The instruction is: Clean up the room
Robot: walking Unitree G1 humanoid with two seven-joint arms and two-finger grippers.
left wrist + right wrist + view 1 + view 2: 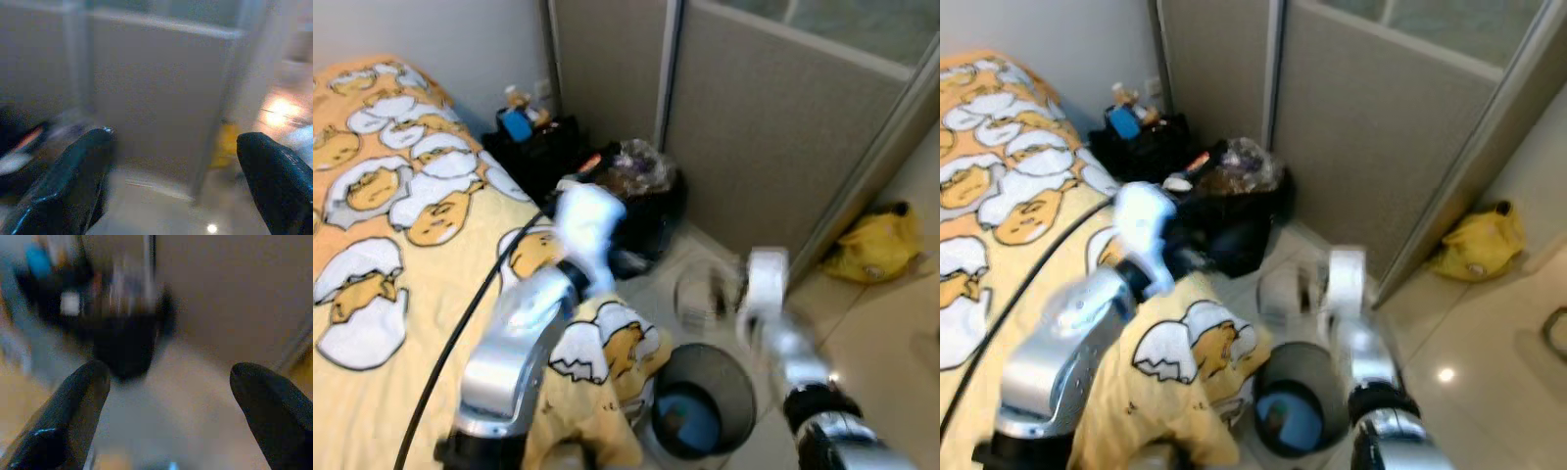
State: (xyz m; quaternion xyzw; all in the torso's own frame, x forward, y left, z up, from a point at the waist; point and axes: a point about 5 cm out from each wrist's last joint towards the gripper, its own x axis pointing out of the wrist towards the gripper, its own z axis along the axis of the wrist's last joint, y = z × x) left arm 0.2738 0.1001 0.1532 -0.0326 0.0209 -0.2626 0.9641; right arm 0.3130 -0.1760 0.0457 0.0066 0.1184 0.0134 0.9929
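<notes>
Bed [372, 323]: occupies the robot's left; yellow cover printed with egg characters; one corner of the cover hangs over the edge, just beside the bin, so loose items can slide off on that side.
Partition wall [773, 127]: grey panels ahead; closes the corner where the clutter has gathered.
Black bags [636, 211]: heaped in the corner between bed and partition; the top one gapes with crumpled clear wrapping showing; judged to be rubbish awaiting removal.
Waste bin [700, 406]: dark mesh, upright on the floor at the foot of the bed, directly below the two arms; blue item inside; judged to be the drop point for this task.
Yellow bag [876, 245]: slumped on the floor past the partition edge, well apart from the bin; not yet collected.
Left gripper [176, 181]: raised over the bed corner, facing the partition; fingers spread wide, nothing between them.
Right gripper [168, 416]: raised above the bin, facing the black bags; fingers spread wide, empty; judged ready for a reach; frames blurred, so fine detail is uncertain.
</notes>
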